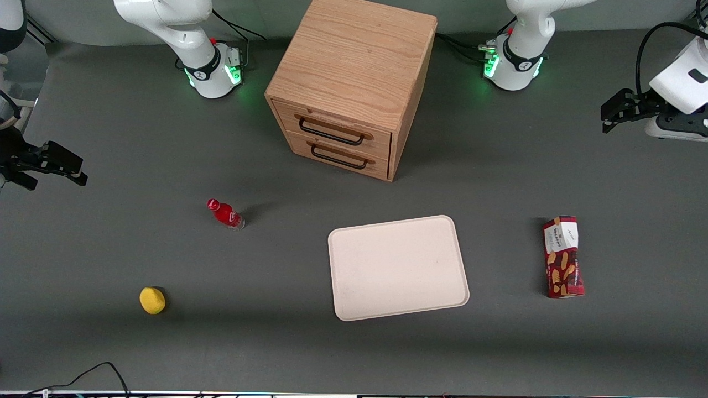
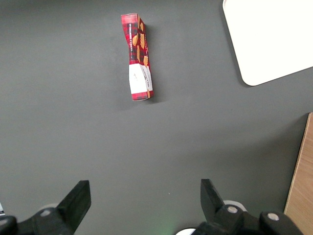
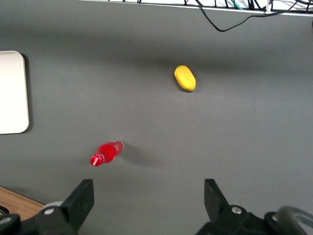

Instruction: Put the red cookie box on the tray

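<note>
The red cookie box point(image 1: 563, 257) lies flat on the grey table beside the tray point(image 1: 398, 268), toward the working arm's end. It is a long dark-red carton with a white end panel. The tray is cream-white and bare. My left gripper point(image 1: 607, 118) hangs above the table, farther from the front camera than the box and well apart from it. In the left wrist view the gripper point(image 2: 144, 192) is open and empty, with the box point(image 2: 137, 56) and a corner of the tray point(image 2: 274, 39) ahead of it.
A wooden two-drawer cabinet point(image 1: 354, 83) stands farther from the front camera than the tray; its edge shows in the left wrist view point(image 2: 301, 181). A small red bottle point(image 1: 225, 214) and a yellow object point(image 1: 152, 300) lie toward the parked arm's end.
</note>
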Controlling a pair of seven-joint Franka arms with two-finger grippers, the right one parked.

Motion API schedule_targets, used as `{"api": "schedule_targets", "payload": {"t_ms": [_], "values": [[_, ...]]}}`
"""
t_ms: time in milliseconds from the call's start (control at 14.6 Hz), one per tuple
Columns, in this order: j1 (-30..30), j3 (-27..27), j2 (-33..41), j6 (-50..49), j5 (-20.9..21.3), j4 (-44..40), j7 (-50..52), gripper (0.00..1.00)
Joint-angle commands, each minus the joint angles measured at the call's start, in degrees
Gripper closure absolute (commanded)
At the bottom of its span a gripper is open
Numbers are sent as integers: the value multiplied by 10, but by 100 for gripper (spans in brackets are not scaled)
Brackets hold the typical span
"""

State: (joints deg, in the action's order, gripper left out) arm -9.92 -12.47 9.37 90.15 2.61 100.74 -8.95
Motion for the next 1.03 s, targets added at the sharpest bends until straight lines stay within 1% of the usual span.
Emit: {"api": "schedule_targets", "payload": {"t_ms": [0, 275, 480, 686, 961], "values": [[-4, 3, 14, 2, -9, 4, -32, 0], [-5, 9, -27, 11, -9, -17, -36, 0], [-6, 9, -102, 13, -8, -77, -28, 0], [-7, 9, -203, 23, -3, -147, 8, 0], [-6, 9, -304, 145, 9, -160, 17, 0]]}}
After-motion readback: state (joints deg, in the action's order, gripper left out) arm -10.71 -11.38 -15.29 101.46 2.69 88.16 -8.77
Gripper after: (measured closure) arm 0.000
